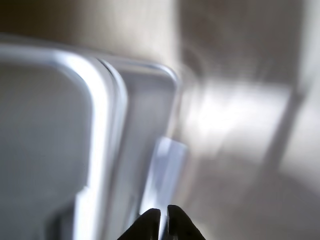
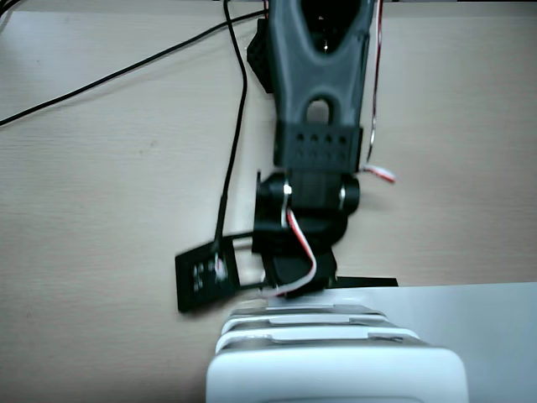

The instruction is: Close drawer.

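Drawer (image 1: pixel 167 160) just above fingers (image 1: pixel 164 220).

Arm stretched down-frame in fixed view, hand (image 1: pixel 164 216) w/ fingertips nearly together.

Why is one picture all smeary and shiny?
Wrist view: everything is blurred, the drawer and its handle tab look streaky, and a bright glare patch washes out the table on the right; only the dark gripper tips look fairly sharp. Fixed view: softly out of focus, evenly lit, with the white cabinet palest.
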Available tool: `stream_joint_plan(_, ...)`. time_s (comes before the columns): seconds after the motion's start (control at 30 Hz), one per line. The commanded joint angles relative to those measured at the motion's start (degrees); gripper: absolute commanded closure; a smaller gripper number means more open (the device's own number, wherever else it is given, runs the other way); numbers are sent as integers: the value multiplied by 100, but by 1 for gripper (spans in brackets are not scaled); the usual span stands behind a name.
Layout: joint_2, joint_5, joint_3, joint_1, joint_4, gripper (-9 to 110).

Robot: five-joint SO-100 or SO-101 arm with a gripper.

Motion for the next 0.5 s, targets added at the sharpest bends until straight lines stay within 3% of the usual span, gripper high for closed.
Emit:
stream_joint_plan(0.0,826,53,501,105,211,101)
stream_joint_plan(0.2,1063,738,659,422,1055,101)
stream_joint_plan(0.47,1081,914,738,1081,1187,101)
